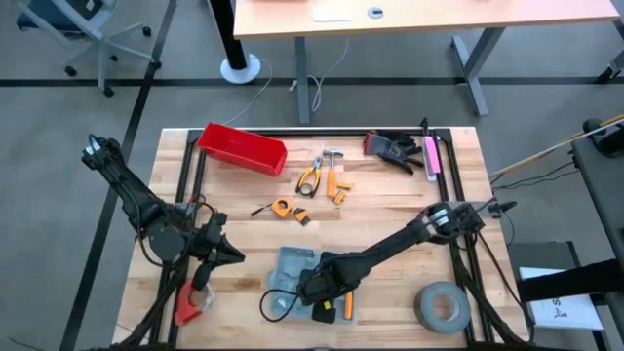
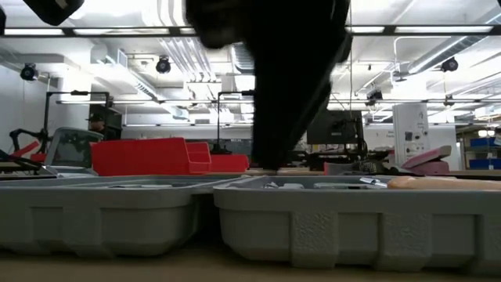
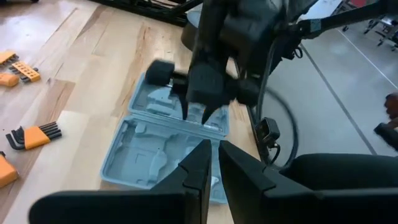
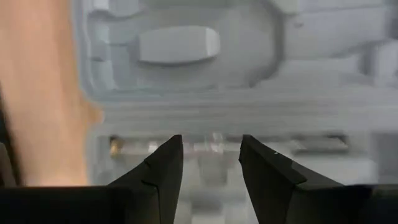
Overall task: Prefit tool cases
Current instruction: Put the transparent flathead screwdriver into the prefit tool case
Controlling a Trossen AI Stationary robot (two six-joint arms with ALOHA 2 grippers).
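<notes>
The grey-blue tool case (image 1: pixel 291 263) lies open and flat near the table's front edge, its moulded recesses facing up (image 3: pixel 155 146). My right gripper (image 1: pixel 314 288) reaches over it from the right and points steeply down. Its fingers are open over the band between the two halves (image 4: pixel 211 155), where a thin shiny strip (image 4: pixel 217 143) lies across the gap. In the low view the case's two halves (image 2: pixel 313 219) fill the foreground. My left gripper (image 1: pixel 234 255) hovers shut to the left of the case (image 3: pixel 212 158), holding nothing. My right gripper comes at the case's middle band (image 4: pixel 292 118) from above, its open fingers both over the shiny strip. I cannot tell whether the fingertips touch the case or the strip.
A red bin (image 1: pixel 242 148) stands at the back left. Pliers (image 1: pixel 310 177), a hammer (image 1: pixel 331 159), orange bits (image 1: pixel 339 190) and hex keys (image 1: pixel 283 207) lie mid-table, gloves (image 1: pixel 395 148) at the back right. A grey tape roll (image 1: pixel 444 307) and a red item (image 1: pixel 190 302) flank the case.
</notes>
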